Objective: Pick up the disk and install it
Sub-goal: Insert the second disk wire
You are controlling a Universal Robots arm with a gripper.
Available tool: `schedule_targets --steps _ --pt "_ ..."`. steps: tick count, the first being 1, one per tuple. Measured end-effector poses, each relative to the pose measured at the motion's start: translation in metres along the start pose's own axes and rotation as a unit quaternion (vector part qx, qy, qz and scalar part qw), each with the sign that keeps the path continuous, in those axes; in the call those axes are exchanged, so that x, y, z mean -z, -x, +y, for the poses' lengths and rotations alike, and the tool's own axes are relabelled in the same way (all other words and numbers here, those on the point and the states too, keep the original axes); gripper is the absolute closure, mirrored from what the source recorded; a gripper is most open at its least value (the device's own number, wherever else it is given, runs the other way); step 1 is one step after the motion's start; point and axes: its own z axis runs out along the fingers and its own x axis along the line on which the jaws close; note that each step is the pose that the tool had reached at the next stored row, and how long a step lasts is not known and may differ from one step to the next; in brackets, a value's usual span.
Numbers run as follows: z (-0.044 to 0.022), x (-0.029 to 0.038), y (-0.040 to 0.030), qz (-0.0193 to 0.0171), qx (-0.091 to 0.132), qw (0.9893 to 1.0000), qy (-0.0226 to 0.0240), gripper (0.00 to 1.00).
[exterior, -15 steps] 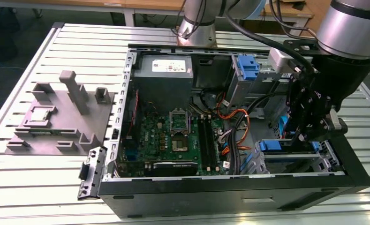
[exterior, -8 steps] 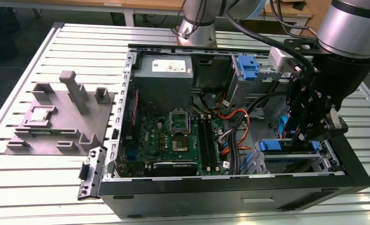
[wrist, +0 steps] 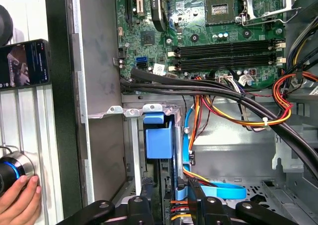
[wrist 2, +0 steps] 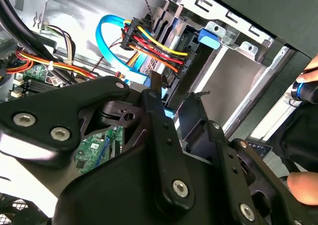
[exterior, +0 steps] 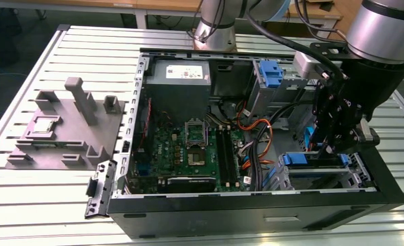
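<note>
The disk (exterior: 311, 159), framed in bright blue plastic, sits edge-up in the drive cage (exterior: 355, 171) at the corner of the open computer case on the exterior view's right. In the first wrist view the disk (wrist: 158, 135) runs down the metal cage away from me. My gripper (exterior: 328, 148) reaches straight down into that cage. Its two black fingers straddle the disk's cable end, and the gripper (wrist: 169, 197) is partly open. In the second wrist view the gripper (wrist 2: 176, 103) stands just short of the red, yellow and black power wires (wrist 2: 159, 46) and the carrier's blue tab (wrist 2: 208, 38).
The motherboard (exterior: 188, 148) and a grey power-supply box (exterior: 177, 74) fill the case's left half. Orange and black cables (exterior: 256, 138) crowd the space beside the cage. A second blue carrier (exterior: 270, 72) sits at the back. A grey fixture block (exterior: 58, 128) lies on the slatted table. A hand (wrist: 17, 200) rests outside the case.
</note>
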Motion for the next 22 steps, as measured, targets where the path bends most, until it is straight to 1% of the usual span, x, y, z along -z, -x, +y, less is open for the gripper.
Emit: schedule_targets --steps 18,20,21,22 --pt "0.0000 0.0000 0.0000 -0.0004 0.000 1.0000 0.0000 0.59" --pt "0.0000 0.0000 0.0000 -0.0004 0.000 1.0000 0.0000 0.60" --pt "0.0000 0.0000 0.0000 -0.0004 0.000 1.0000 0.0000 0.67" --pt "0.0000 0.0000 0.0000 -0.0004 0.000 1.0000 0.0000 0.67"
